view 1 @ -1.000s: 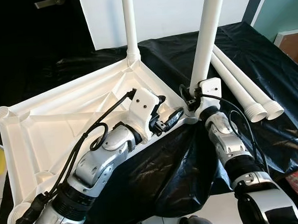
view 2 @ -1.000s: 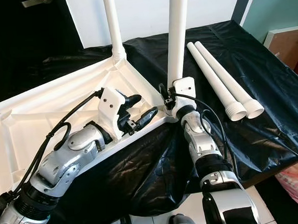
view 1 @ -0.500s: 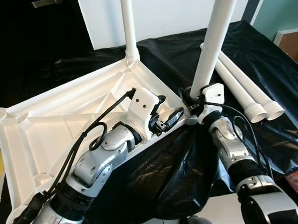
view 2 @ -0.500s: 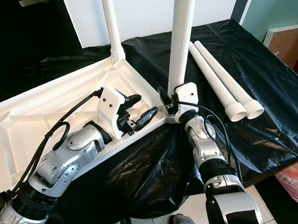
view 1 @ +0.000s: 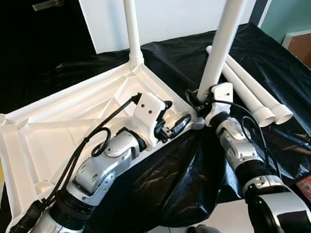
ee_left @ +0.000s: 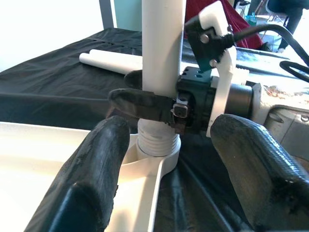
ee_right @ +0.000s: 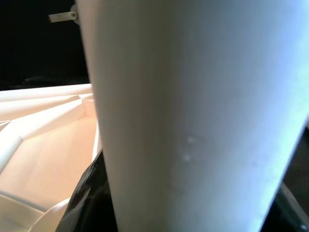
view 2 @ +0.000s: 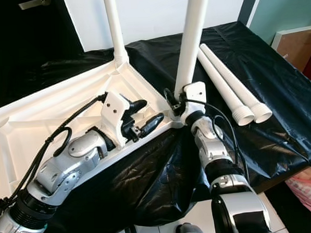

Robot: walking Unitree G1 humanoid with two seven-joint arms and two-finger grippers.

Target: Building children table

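The white table top (view 1: 67, 121) lies upside down on a black cloth. One white leg (view 1: 132, 29) stands upright in its far corner socket. A second leg (view 1: 222, 40) leans to the right, its threaded end (ee_left: 157, 145) sitting in the near right corner socket. My right gripper (view 1: 196, 99) is shut on this leg just above the thread, and the leg's shaft (ee_right: 193, 121) is close up in the right wrist view. My left gripper (view 1: 174, 123) stands open over the table top's rim beside that corner, touching nothing.
Two loose white legs (view 1: 253, 93) lie side by side on the black cloth (view 1: 301, 103) to the right of the held leg. A white wall panel (view 1: 176, 11) stands behind the table. A brown box (view 1: 304, 43) sits at the far right.
The held leg has tipped further to the right at its top while its base stays at the corner socket. My right wrist shifted slightly with it. The left gripper has stayed put.
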